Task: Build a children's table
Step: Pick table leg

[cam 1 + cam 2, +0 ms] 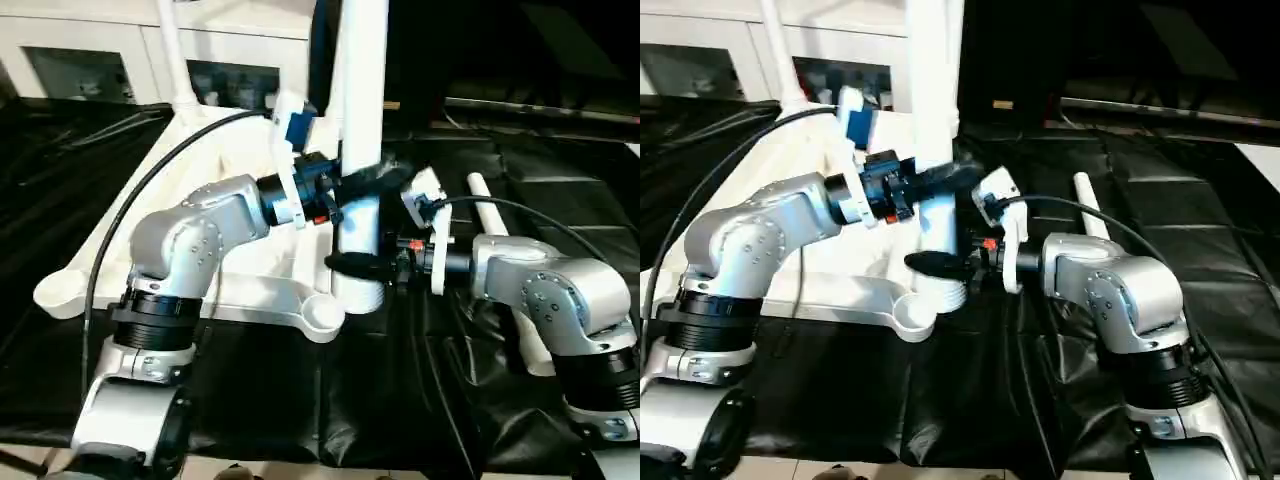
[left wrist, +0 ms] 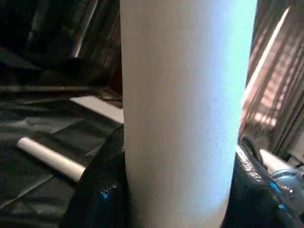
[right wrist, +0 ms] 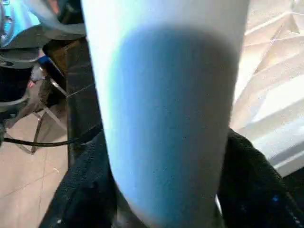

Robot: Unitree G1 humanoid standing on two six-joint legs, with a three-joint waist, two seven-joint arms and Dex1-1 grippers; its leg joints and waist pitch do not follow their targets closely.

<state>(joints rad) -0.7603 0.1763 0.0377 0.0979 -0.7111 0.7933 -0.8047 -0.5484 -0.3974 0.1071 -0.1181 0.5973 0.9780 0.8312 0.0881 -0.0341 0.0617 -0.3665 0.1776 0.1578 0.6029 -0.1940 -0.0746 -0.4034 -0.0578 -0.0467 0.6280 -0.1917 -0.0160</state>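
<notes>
The white tabletop lies upside down on the black cloth. One white leg stands in its far left corner socket. A second white leg is held upright, its ribbed lower end just beside the near right corner socket, not in it. My left gripper is shut on this leg at mid-height, and my right gripper is shut on it lower down. Black fingers flank the leg in the left wrist view, and fingers flank it in the right wrist view. A third leg lies on the cloth to the right.
The black cloth-covered work table ends near the picture's bottom, with floor below it. White cabinets stand behind. A black cable arcs over my left arm. The lying leg runs under my right forearm.
</notes>
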